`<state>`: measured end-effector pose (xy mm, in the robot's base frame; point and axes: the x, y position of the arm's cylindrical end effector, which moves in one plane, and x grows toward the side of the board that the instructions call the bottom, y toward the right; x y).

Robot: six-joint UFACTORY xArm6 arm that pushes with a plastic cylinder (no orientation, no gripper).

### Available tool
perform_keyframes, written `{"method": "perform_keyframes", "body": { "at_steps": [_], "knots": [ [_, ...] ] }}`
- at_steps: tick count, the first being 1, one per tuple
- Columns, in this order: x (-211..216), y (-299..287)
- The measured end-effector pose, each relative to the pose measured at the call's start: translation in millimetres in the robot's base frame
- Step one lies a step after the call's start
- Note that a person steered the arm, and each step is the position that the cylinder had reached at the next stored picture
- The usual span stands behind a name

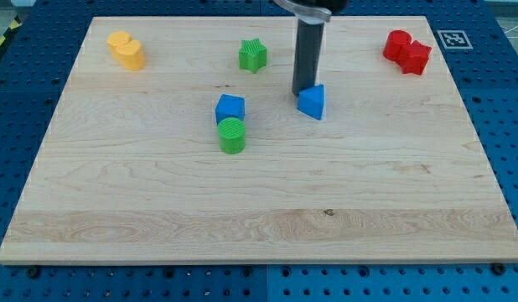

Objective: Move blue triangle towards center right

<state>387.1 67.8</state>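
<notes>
The blue triangle (313, 101) lies on the wooden board (259, 201) a little above and right of the middle. My tip (299, 90) stands at the triangle's upper left edge, touching or nearly touching it. The dark rod rises straight to the view's top.
A blue cube (230, 107) sits left of the middle with a green cylinder (232, 135) touching it just below. A green star (253, 55) is at upper middle. Yellow blocks (126, 49) are at upper left, red blocks (407, 50) at upper right.
</notes>
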Motion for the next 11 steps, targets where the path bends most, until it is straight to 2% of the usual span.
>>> {"method": "perform_keyframes", "body": {
  "at_steps": [1, 2, 4, 8, 11],
  "knots": [
    [29, 14],
    [34, 19],
    [32, -39],
    [65, -46],
    [65, 48]
  ]
}}
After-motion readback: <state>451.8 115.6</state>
